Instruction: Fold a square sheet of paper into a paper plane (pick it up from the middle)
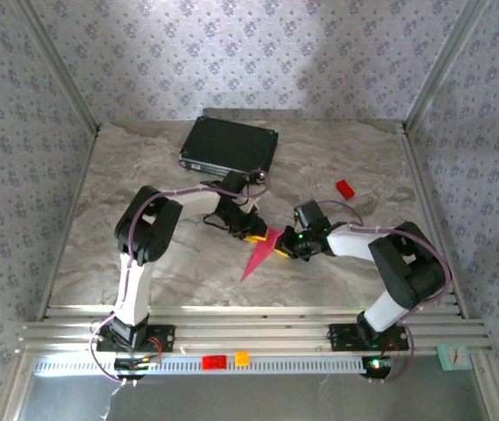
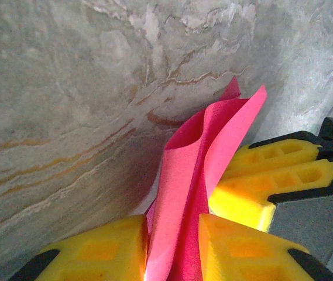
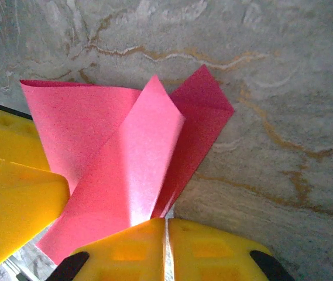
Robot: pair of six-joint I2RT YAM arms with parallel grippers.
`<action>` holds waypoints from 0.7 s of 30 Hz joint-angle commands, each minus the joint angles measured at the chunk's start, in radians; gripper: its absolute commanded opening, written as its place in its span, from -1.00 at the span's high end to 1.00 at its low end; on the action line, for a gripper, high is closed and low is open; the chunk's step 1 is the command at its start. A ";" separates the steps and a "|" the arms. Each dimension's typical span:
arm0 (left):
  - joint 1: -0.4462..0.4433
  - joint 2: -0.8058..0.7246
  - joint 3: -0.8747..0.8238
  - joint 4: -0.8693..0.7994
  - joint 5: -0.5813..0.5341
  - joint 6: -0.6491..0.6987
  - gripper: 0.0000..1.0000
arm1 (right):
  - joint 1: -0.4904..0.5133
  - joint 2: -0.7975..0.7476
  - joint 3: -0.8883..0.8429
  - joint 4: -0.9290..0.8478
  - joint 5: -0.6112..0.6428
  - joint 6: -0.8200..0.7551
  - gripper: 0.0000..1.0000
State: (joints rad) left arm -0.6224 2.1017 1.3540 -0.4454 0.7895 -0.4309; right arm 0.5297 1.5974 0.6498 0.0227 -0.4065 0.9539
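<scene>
At centre of counter (image 1: pixel 188 263), between the arms: paper plane (image 1: pixel 260 253), magenta-pink, part-folded, point toward near edge. Upper end between left end effector's fingers, still closing on the folded layers. Right end effector (image 3: pixel 166 237) just beside, nearly closed on a flap. Black case (image 1: pixel 230 146) behind; red block (image 1: pixel 345 188) right.

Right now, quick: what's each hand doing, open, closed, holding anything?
Left hand: partly open, closing on the folded pink paper.
Right hand: closed on the same paper.
</scene>
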 commanded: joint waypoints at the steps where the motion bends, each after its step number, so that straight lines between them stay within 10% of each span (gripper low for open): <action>1: -0.002 -0.051 -0.004 0.000 0.000 0.001 0.43 | 0.003 0.046 -0.006 0.053 0.027 0.010 0.73; 21: -0.002 -0.123 -0.048 0.049 -0.040 -0.017 0.76 | -0.022 -0.015 -0.042 0.100 -0.007 0.004 0.63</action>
State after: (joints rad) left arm -0.6224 2.0361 1.3121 -0.3965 0.7567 -0.4561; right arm 0.5144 1.5883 0.6254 0.0704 -0.4381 0.9535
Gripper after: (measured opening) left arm 0.127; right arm 0.179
